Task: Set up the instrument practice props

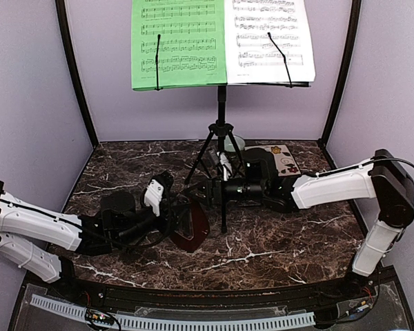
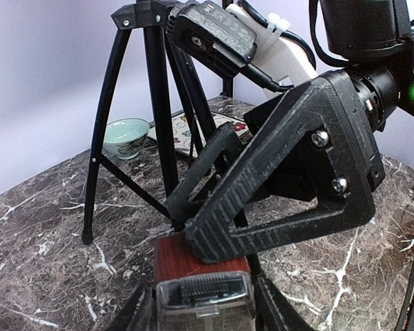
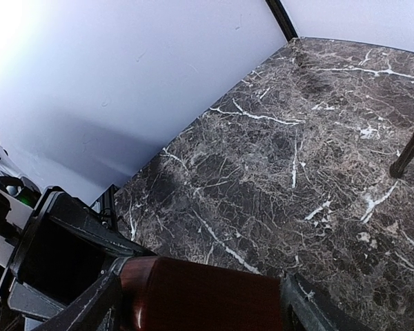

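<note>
Already up: stand point(image 1: 221, 103), with green sheet point(image 1: 178, 41) and white sheet point(image 1: 269, 34) on its desk. Left to place, judging by this: metronome point(image 1: 191, 226), pinched in left gripper and sitting between spread fingers of right gripper, contact there impossible to tell. Beyond both fingertips, behind the stand: bowl point(image 2: 126, 136), inside unseen.

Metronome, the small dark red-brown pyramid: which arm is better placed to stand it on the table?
Left, probably. The red-brown metronome sits at the left hand, on that arm's side of the marble table; the right arm stretches past the legs of the black tripod music stand.
</note>
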### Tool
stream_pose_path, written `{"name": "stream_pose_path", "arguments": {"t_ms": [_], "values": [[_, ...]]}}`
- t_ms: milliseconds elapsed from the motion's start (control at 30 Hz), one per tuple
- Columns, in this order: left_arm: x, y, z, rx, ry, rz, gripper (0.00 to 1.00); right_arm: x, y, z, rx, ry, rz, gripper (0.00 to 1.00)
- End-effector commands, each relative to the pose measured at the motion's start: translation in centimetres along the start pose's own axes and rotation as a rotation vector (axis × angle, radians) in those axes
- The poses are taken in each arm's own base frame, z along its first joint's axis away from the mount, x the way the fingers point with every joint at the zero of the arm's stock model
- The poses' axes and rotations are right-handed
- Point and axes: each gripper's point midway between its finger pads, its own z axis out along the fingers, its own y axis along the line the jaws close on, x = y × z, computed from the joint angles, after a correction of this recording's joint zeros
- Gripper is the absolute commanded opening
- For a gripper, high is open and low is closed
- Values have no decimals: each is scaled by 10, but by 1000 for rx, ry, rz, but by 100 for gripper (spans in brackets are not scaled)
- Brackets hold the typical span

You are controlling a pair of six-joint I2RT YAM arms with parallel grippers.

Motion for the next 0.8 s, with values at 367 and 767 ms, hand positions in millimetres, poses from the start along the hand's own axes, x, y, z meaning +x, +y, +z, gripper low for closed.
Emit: {"name": "stream_pose_path", "arguments": {"t_ms": [367, 767], "values": [[11, -3, -17, 60, -86, 108, 22, 116, -97, -2, 300, 269, 14, 81], [0, -6, -33, 111, -201, -37, 19, 122, -104, -1, 319, 283, 9, 81]]}}
